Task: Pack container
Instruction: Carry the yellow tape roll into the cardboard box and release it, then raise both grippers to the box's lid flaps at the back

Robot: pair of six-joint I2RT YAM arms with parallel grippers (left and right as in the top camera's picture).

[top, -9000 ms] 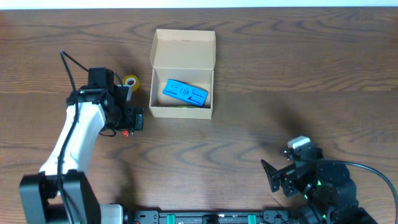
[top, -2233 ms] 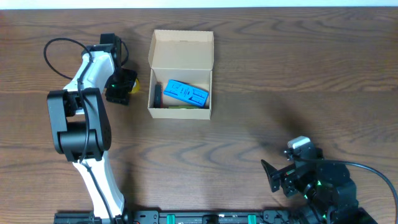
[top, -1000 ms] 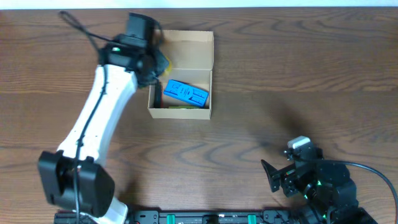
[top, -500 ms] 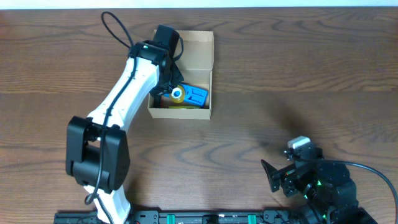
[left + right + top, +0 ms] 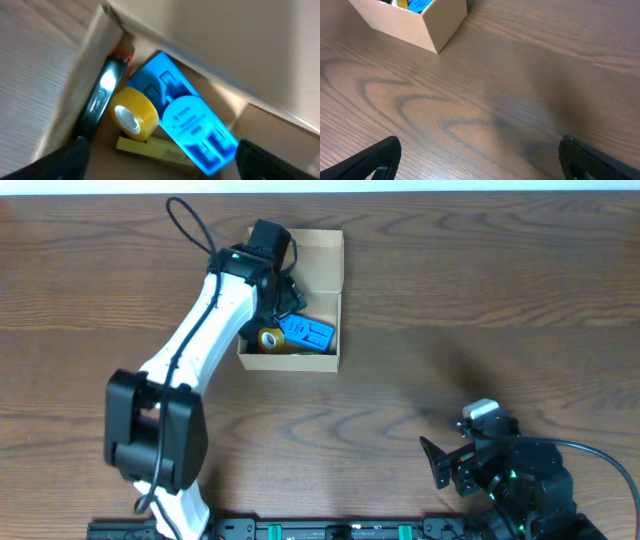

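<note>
The tan cardboard container (image 5: 312,250) stands open at the back of the table, flap lid up. Inside lie a flat blue plastic item (image 5: 310,333), a yellow tape roll (image 5: 269,339), a black clip with a red end (image 5: 102,97) and a pale yellow strip (image 5: 150,150). My left gripper (image 5: 278,308) hangs over the box's left part, open and empty; in the left wrist view (image 5: 160,167) the tape roll (image 5: 133,113) lies free below it beside the blue item (image 5: 190,117). My right gripper (image 5: 445,465) rests open at the front right, far from the container (image 5: 427,22).
The wooden table (image 5: 480,310) surrounds the box. The left arm (image 5: 190,360) stretches diagonally from the front left to the box. The right arm's base (image 5: 525,475) sits at the front right edge.
The left arm carried the yellow tape roll from the table left of the box over into the box. The roll now lies released inside, and the gripper is open above it.
</note>
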